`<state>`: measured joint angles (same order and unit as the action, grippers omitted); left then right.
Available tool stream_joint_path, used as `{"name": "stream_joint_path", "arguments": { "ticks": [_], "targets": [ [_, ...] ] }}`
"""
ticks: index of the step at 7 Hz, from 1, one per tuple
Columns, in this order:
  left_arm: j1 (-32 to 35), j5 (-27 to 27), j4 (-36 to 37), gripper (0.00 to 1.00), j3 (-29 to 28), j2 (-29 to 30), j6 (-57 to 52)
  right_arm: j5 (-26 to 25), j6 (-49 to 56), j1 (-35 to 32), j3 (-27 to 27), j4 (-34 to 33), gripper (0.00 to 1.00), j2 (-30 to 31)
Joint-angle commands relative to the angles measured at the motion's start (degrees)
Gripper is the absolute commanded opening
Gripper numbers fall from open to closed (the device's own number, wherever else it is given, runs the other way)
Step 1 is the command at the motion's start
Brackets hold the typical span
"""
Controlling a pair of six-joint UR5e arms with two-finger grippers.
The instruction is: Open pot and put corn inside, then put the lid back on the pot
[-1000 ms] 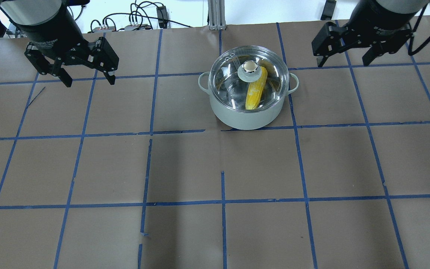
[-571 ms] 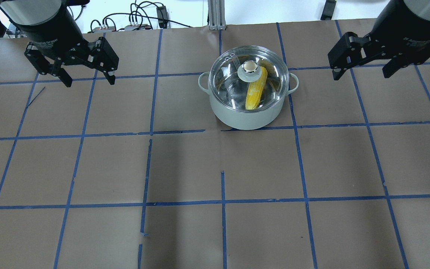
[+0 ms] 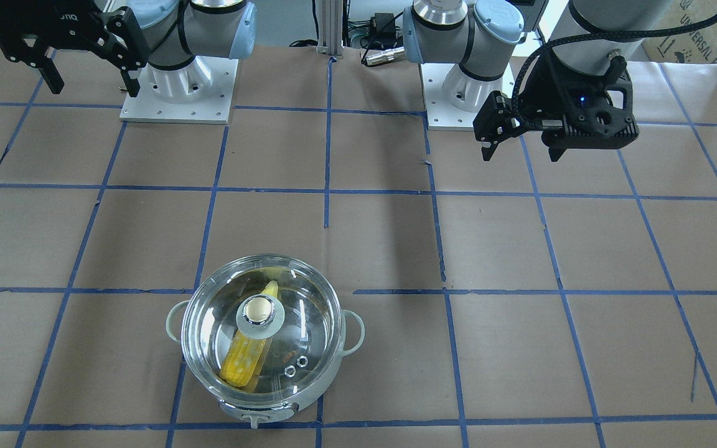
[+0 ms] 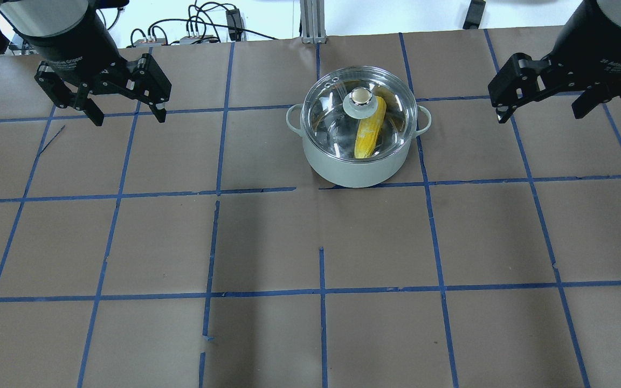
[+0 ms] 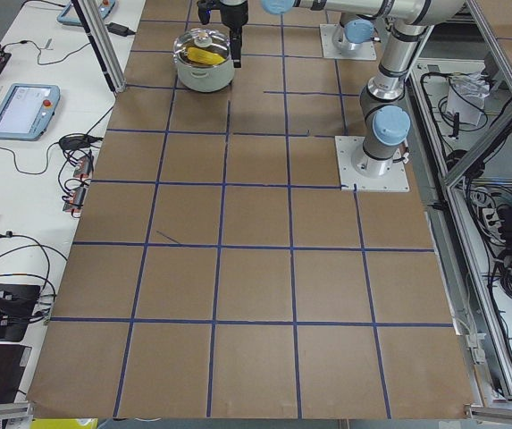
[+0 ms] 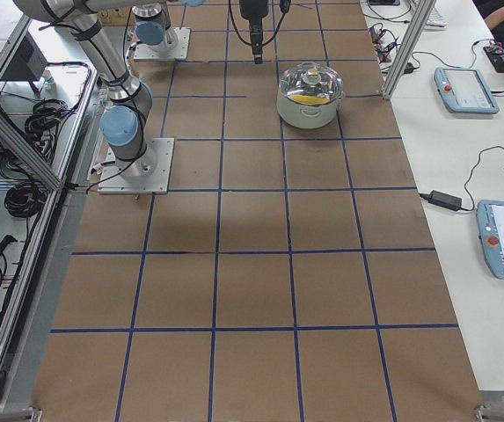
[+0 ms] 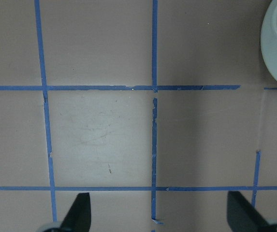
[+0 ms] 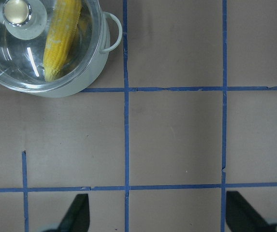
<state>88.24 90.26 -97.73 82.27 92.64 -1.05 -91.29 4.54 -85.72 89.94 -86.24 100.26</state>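
Left hand (image 4: 127,117) and right hand (image 4: 539,115) hover spread wide, empty, either side of the pot (image 4: 356,170) on the table (image 4: 289,242); corn (image 4: 370,132) inside, lid (image 4: 332,108) on. Only the front-facing view shows the pot's front knob (image 3: 257,418).

Robotics lab: blue-taped grid table (image 4: 375,242), teach pendants (image 6: 467,88), aluminium framing (image 6: 405,48).
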Motion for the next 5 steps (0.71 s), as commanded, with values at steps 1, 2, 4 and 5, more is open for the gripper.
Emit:
{"name": "stream_joint_path", "arguments": {
  "ticks": [1,2,4,5],
  "targets": [
    [0.0,0.0,0.0,1.0,0.0,0.1,0.0,-0.2,0.2,-0.1,0.1,0.0,0.99,0.0],
    [0.0,-0.2,-0.1,1.0,0.1,0.0,-0.2,-0.2,0.3,-0.1,0.1,0.0,0.99,0.0],
    [0.2,-0.3,-0.4,1.0,0.2,-0.9,-0.2,-0.2,0.4,-0.1,0.1,0.0,0.99,0.0],
    [0.3,-0.4,-0.4,1.0,0.8,-1.3,-0.6,-0.2,0.4,-0.1,0.2,0.0,1.0,0.0]
  ]
}}
